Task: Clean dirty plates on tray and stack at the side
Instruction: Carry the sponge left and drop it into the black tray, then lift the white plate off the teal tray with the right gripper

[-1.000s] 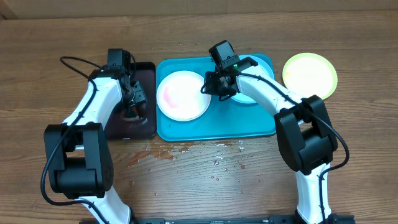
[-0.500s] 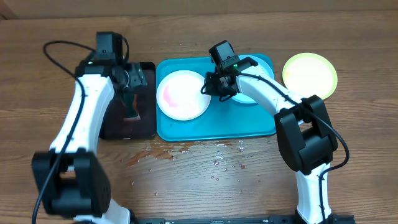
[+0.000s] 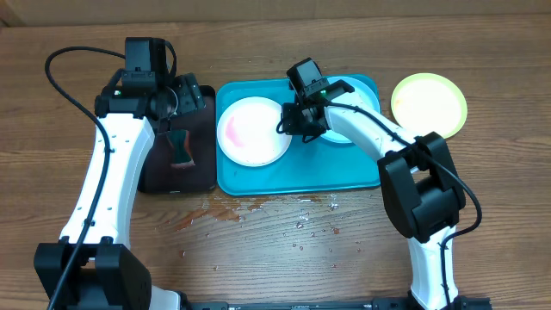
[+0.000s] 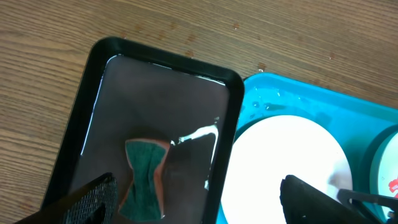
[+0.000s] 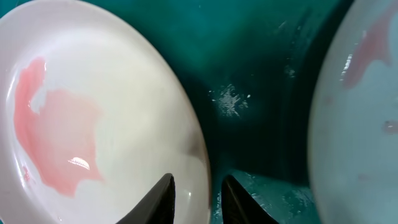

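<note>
The white plate [image 3: 251,131], smeared red [image 5: 56,130], lies at the left of the turquoise tray [image 3: 297,176]. My right gripper [image 3: 293,120] straddles its right rim, fingers slightly apart, one over the plate [image 5: 163,200] and one over the tray floor. The mint plate [image 5: 360,112], also smeared, lies just right, mostly under my right arm in the overhead view. The yellow-green plate [image 3: 429,103] rests on the table right of the tray. My left gripper [image 3: 176,102] hangs wide open and empty above the black tray [image 3: 164,176].
A green-and-orange sponge [image 3: 179,146] lies loose in the wet black tray [image 4: 155,93]. Water drops and reddish spots dot the table [image 3: 258,211] in front of the turquoise tray. Both arms' bases stand at the near edge.
My left gripper opened, let go of the sponge and rose toward the black tray's far right corner. My right gripper's jaws parted slightly at the white plate's rim.
</note>
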`<action>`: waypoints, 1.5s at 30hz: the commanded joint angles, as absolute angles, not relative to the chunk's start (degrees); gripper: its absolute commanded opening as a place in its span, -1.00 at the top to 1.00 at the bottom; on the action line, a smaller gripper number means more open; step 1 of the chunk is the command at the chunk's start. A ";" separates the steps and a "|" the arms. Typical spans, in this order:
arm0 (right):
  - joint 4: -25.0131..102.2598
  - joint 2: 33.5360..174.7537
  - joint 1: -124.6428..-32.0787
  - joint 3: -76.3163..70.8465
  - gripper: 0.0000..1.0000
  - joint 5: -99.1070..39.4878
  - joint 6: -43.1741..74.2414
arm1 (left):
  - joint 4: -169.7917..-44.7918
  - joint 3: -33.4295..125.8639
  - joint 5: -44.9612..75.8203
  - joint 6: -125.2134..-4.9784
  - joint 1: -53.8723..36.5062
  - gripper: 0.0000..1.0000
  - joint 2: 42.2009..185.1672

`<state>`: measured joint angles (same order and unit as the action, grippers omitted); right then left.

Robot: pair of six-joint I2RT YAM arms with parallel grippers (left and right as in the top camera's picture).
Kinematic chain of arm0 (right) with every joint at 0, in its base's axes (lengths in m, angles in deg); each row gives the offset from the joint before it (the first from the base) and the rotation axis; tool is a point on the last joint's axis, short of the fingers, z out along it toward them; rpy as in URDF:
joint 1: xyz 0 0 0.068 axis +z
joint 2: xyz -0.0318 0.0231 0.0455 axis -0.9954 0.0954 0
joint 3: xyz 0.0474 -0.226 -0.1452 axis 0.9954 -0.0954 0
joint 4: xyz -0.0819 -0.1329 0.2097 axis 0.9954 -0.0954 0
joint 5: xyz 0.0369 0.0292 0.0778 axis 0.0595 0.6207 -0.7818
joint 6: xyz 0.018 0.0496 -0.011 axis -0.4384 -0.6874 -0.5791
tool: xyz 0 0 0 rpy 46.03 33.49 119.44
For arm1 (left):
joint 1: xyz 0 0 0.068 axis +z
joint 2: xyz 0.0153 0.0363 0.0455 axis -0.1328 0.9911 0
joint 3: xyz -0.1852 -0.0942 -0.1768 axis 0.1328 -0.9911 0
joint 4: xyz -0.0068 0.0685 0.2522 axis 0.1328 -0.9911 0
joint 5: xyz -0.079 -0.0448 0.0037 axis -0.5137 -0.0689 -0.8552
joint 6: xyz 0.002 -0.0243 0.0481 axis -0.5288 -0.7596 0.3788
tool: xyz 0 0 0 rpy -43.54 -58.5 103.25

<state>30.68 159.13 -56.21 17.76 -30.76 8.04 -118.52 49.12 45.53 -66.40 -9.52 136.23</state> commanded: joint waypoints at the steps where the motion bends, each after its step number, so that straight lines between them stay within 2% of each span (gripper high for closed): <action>1: 31.31 160.57 -55.71 18.26 0.47 -30.32 8.89 | -118.56 49.71 44.83 -66.99 -9.66 -0.68 136.21; 13: 32.38 162.64 -54.68 18.26 0.48 -25.54 13.41 | -119.15 49.71 44.85 -66.99 -9.66 -0.67 136.21; 15: 32.41 163.15 -54.64 18.26 0.58 -24.75 13.41 | -119.13 49.71 44.85 -66.99 -9.66 -0.67 136.21; 19: 32.41 163.32 -54.64 18.26 0.92 -24.73 13.41 | -119.15 49.71 44.85 -66.99 -9.66 -0.67 136.21; 30: 27.86 162.40 -55.42 24.31 0.92 -24.16 13.41 | -119.15 49.71 44.87 -66.99 -9.66 -0.67 136.21; 35: 24.10 159.89 -56.17 30.41 0.92 -16.42 13.41 | -119.15 49.71 44.87 -66.99 -9.66 -0.66 136.21; 45: 20.78 155.04 -55.55 34.85 0.92 8.65 17.96 | -118.19 49.71 44.85 -65.46 -9.55 -0.68 136.19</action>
<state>20.78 159.13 -55.92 32.68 -3.09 16.21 -118.65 49.12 45.33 -66.35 -9.52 136.23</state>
